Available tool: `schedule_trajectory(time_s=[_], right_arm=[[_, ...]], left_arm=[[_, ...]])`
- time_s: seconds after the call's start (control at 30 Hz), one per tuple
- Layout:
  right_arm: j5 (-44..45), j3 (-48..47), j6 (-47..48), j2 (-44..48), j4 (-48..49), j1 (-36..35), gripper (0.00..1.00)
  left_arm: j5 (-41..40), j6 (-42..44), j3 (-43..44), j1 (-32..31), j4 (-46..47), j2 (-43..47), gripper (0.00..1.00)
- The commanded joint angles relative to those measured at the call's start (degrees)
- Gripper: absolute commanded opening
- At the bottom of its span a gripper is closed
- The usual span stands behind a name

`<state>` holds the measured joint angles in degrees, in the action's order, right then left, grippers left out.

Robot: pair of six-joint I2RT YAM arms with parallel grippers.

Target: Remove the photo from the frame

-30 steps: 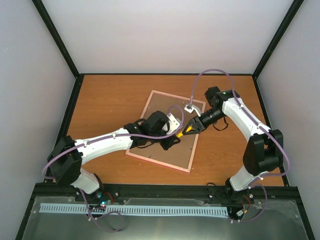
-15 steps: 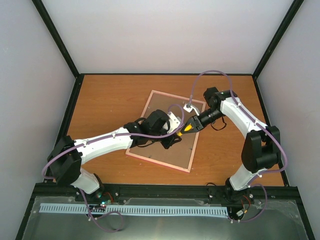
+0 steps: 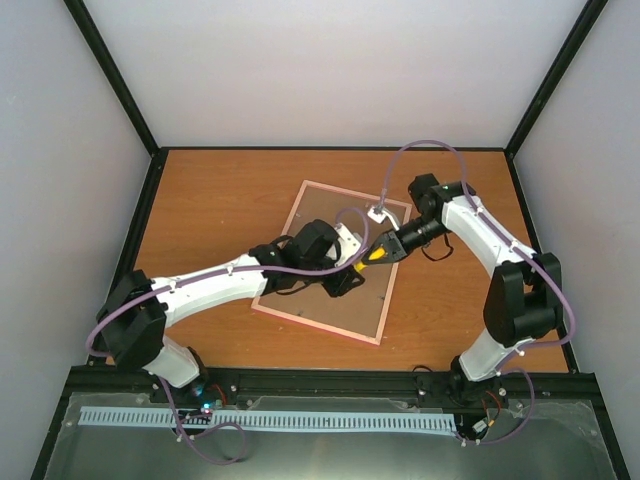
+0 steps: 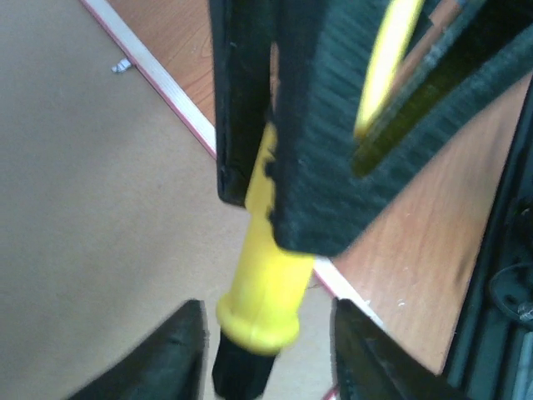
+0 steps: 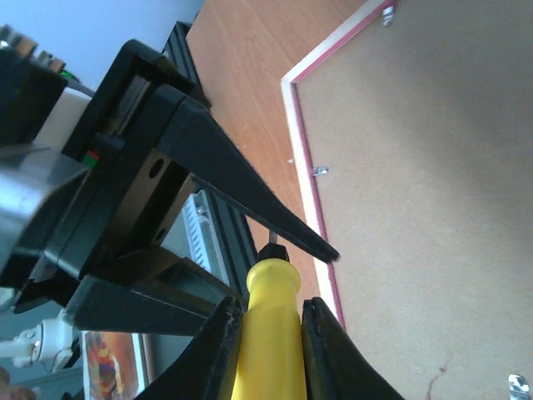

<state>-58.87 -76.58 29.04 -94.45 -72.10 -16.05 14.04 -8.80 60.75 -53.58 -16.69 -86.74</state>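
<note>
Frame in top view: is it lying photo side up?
No, the frame lies back side up on the table, its brown backing board facing the camera inside the pink border.

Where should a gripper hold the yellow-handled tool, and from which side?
Probably mid-handle on the yellow-handled tool, fingers squeezing its rounded sides, coming from the end away from its black tip: the handle is thick and straight, and the left gripper stands open around the tip end. The right gripper is shut there.

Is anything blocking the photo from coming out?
Yes. The frame lies face down, and its brown backing board covers the whole back, so no photo shows. Small metal clips sit along the board's edge.
</note>
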Motion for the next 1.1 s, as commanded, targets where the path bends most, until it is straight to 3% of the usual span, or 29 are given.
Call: schedule_trajectory(time_s=[0.0,0.07,0.2,0.3,0.4,0.53,0.77,0.97,1.07], right_arm=[[2.9,2.7,-2.3,3.7,6.1,3.2,0.03],[6.5,5.4,-4.0,6.6,10.8,5.9,0.03],[11.1,11.9,-5.8,12.0,18.5,10.5,0.03],[12.6,14.6,-5.5,13.9,19.9,11.3,0.03],[12.2,15.7,-4.3,14.5,19.2,11.3,0.03],[12.4,16.9,-3.4,15.6,19.7,11.3,0.03],[11.7,16.0,-2.5,15.4,18.8,11.3,0.03],[7.6,15.7,-3.7,14.0,18.7,11.3,0.03],[8.3,14.8,-3.2,13.5,18.5,11.3,0.03]], left_arm=[[-4.8,-5.1,-1.3,2.1,2.2,0.4,0.53],[-10.4,-10.2,-3.8,5.1,1.5,1.7,0.64],[-15.2,-19.3,-6.2,13.5,-4.0,2.9,0.74],[-16.8,-25.2,-8.3,19.5,-7.1,4.2,0.88],[-15.9,-27.1,-11.6,24.6,-7.3,5.2,0.92],[-13.1,-27.6,-15.3,28.8,-6.3,5.2,0.92],[-8.8,-27.8,-20.7,29.1,-3.9,6.7,0.89],[-3.6,-28.0,-25.3,28.9,0.0,9.1,0.77],[-4.7,-28.1,-26.3,26.2,0.4,9.7,0.72]])
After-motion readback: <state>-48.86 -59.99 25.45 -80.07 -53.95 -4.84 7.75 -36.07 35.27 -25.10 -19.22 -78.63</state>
